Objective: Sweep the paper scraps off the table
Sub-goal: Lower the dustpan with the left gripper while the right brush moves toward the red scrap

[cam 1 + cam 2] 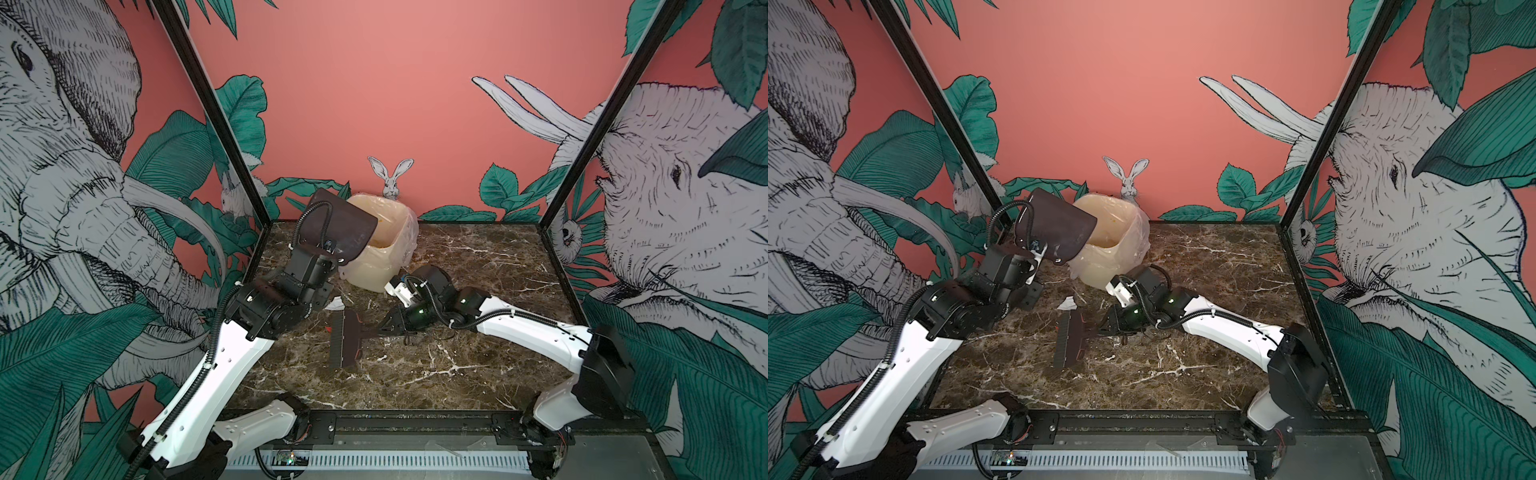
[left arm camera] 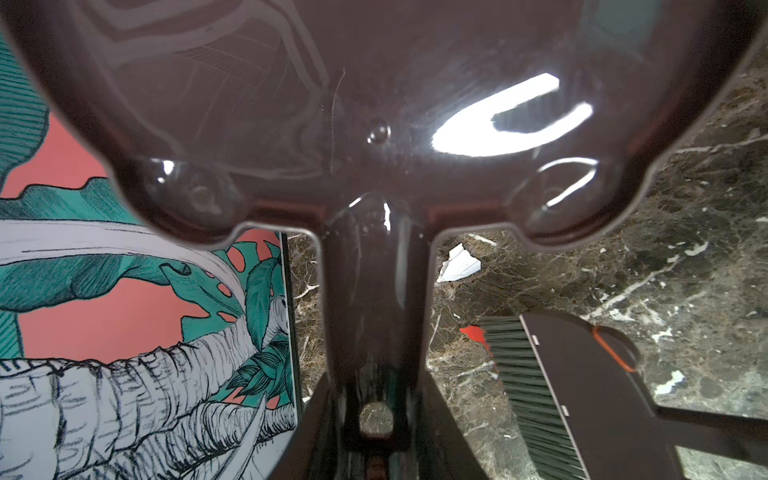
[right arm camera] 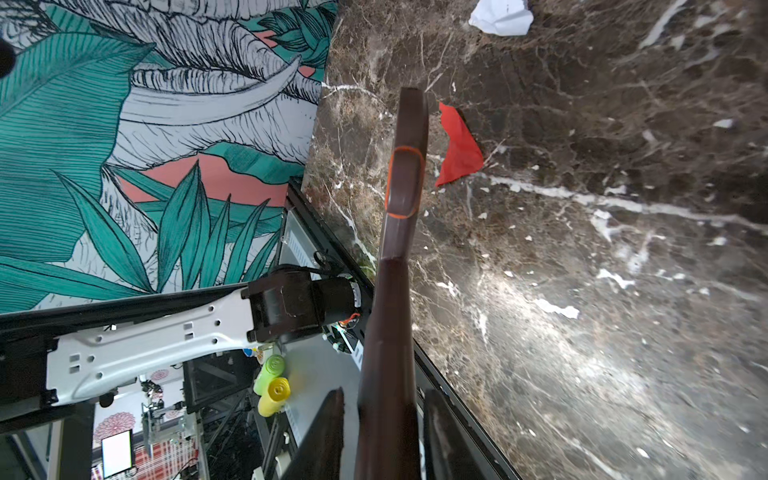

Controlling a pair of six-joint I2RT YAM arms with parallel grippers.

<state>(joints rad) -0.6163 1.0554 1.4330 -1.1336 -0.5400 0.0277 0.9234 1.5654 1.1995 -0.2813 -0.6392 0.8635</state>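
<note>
left gripper (image 1: 328, 248) is clamping dustpan (image 1: 338, 222) handle, tilting it over bin (image 1: 388, 253) | right gripper (image 1: 386, 325) is clamping brush (image 1: 347, 338) handle, bristles resting on table (image 1: 457, 357) | red paper scrap (image 3: 459, 149) is lying against bristles, white paper scrap (image 1: 334, 303) is lying nearby on table

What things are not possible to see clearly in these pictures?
Bin inside: in both top views the dustpan and the near wall cover most of it.
Dustpan's inside: the left wrist view shows only its underside.
Red scrap: in both top views a tiny speck at the brush.
Table beneath the arms: hidden in both top views.
</note>
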